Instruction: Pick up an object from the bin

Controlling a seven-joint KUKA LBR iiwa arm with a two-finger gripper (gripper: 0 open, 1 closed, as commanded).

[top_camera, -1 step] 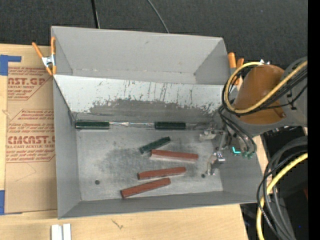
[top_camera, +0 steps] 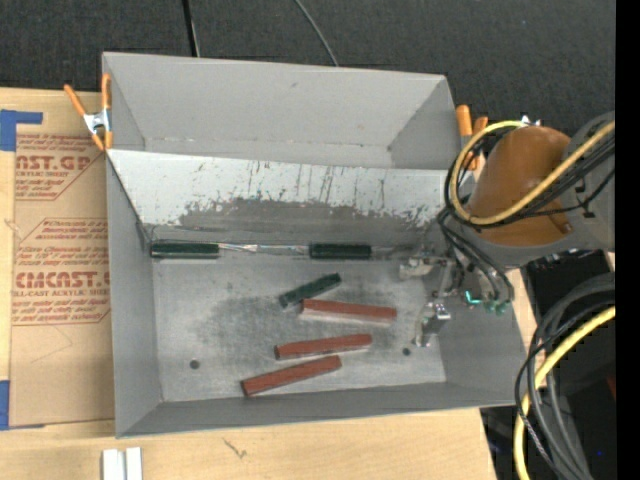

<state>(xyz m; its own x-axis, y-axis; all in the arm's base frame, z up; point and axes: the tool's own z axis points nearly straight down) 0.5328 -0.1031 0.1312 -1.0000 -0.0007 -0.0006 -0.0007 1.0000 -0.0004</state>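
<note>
Ideally the jaws, low by the right wall of the bin (top_camera: pixel 280 108) and released or clenched I cannot tell, should shift left over the nearest red-brown bar (top_camera: pixel 348 312) mid-floor and straddle its narrow width squarely

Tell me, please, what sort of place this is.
Probably a robotics lab grasping station: a grey metal bin holds a few red-brown bars, and a cabled robot arm reaches into it from the right.
</note>
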